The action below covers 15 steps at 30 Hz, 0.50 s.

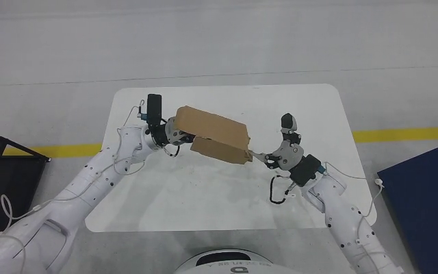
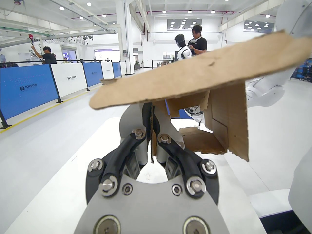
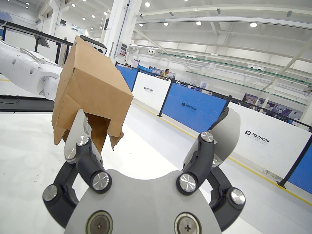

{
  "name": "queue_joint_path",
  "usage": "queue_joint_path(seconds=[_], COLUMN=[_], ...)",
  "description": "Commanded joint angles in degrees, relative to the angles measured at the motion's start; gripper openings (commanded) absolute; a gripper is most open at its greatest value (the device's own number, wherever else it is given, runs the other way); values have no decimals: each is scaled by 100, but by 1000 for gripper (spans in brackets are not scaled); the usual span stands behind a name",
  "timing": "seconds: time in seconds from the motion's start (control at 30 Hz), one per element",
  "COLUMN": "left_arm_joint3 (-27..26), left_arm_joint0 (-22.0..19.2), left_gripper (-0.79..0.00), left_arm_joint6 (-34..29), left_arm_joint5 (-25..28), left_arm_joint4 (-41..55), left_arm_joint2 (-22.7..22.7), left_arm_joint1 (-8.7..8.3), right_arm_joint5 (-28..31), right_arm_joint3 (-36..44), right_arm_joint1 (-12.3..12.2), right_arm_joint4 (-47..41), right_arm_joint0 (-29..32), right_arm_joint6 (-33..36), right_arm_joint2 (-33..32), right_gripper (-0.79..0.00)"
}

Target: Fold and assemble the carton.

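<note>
Cardboard first: the brown corrugated cardboard carton (image 1: 212, 133) hangs just above the middle of the white table (image 1: 205, 198), half-formed, with its end flaps loose. My left hand (image 2: 151, 125) is clamped on a thin wall edge at the carton's 9 o'clock end, to steady the body while the far end is worked. My right hand (image 3: 153, 122) is spread wide at the carton's 4 o'clock corner. One finger (image 3: 79, 125) is set against the flaps of the open end and the other is well apart in free air. I judge that stance is for pushing a flap inward, not for gripping.
</note>
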State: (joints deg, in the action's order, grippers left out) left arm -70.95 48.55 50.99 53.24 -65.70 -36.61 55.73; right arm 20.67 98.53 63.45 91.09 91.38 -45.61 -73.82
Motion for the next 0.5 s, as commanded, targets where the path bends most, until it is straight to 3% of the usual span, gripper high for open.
queue_joint_path(seconds=[0.0,0.2,0.47], left_arm_joint3=[-47,-151,-227], left_arm_joint0=[85,299,441], left_gripper=[-785,-785,-785], left_arm_joint6=[-143,-384,-505], left_arm_joint5=[-85,42,243], left_arm_joint4=[92,231,170], left_arm_joint2=[-31,-208,-403], left_arm_joint1=[5,-2,23], right_arm_joint5=[-30,-146,-163], right_arm_joint3=[14,56,97], right_arm_joint1=[3,-2,10], right_arm_joint4=[-42,-482,-458], right_arm_joint0=[4,194,174], right_arm_joint6=[34,-210,-34], right_arm_joint2=[-7,-254,-228], right_gripper=[0,0,0])
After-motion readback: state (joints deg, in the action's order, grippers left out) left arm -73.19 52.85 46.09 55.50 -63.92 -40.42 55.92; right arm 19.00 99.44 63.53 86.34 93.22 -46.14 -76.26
